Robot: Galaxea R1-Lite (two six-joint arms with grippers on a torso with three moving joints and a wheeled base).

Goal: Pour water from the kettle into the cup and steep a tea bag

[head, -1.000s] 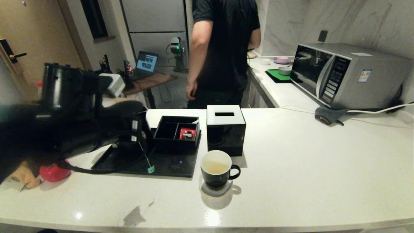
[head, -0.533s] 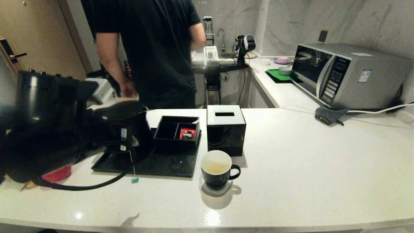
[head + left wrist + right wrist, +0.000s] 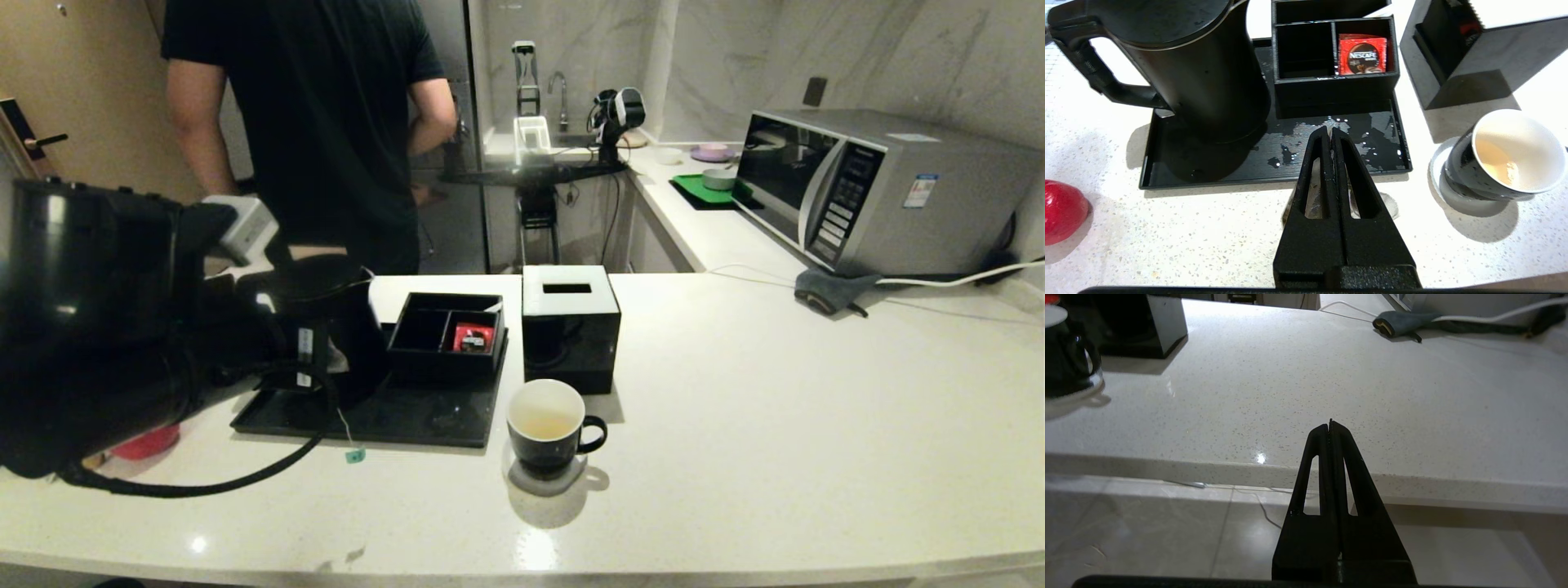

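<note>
The black kettle [image 3: 326, 314] [image 3: 1208, 73] stands on the left of a black tray [image 3: 441, 420]. To the right of the tray, the black cup [image 3: 545, 425] [image 3: 1511, 155] sits on a white coaster, with a little pale yellowish liquid in its bottom. My left gripper [image 3: 1331, 130] hovers over the tray's front edge and is shut on the tea bag [image 3: 1313, 192], whose grey pouch shows through the finger slots. Its string hangs down to the teal tag [image 3: 354, 455]. My right gripper [image 3: 1329, 424] is shut and empty, low before the counter's front edge. No water is pouring.
The tray [image 3: 1372, 151] is wet and bears a compartment box with a red packet [image 3: 473, 336]. A black cube box [image 3: 569, 327] stands behind the cup. A red object [image 3: 147, 441] lies at the left, a microwave [image 3: 873, 188] at the back right. A person [image 3: 310, 122] stands behind the counter.
My left arm drew back to the left and the teal tag swung from over the tray to the counter in front of it. The person walked to the left.
</note>
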